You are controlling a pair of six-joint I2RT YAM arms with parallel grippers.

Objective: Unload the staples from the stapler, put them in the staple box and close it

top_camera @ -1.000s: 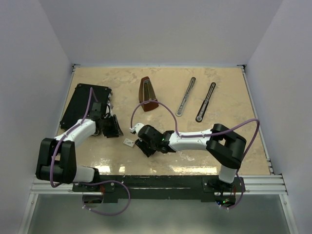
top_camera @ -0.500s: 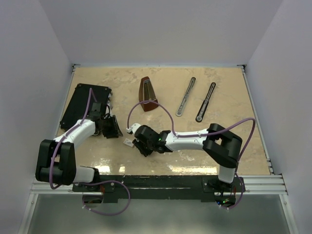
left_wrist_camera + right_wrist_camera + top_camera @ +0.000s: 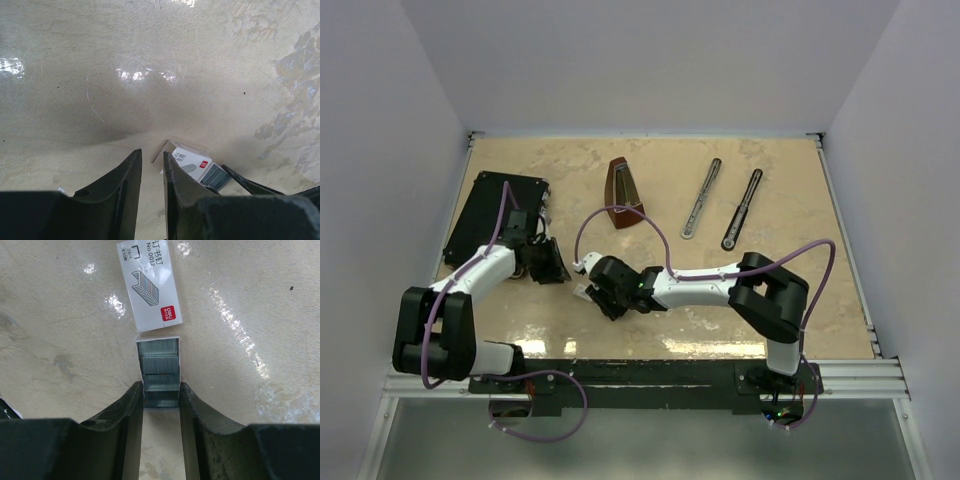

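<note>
**A:** As far as these views can show, how much of the unloading is done?

**B:** Most of it, I judge. Take the white staple box (image 3: 149,285) as the marker. Just on its near side, the right gripper (image 3: 161,387) has a finger pressed to each side of the box's pulled-out tray (image 3: 158,338). It looks clamped on the tray, and the staples (image 3: 159,365) lie inside as silvery strips. Just left of the box, the left gripper (image 3: 151,152) hangs over bare table (image 3: 150,60). Its fingers stand a narrow slit apart with nothing between them.

**A:** And the stapler?

**B:** Beyond the box to its left lies the black case (image 3: 495,215), and beyond it a little to the right stands the brown metronome (image 3: 623,195). The stapler (image 3: 701,198) is beyond the box and well to its right. It lies as two slim bars, side by side but not touching, with no gripper near (whether any strip remains inside is too small to tell from above). What seems left is to release the tray, and perhaps slide it home.

**A:** Is anything readable?

**B:** On the box sleeve I can read "No.0012", "26/6" and a red square logo saying "deli", beside a drawing of a staple strip. There are also Chinese characters, partly cut off by the frame edge, and one smaller line I cannot make out.
</note>
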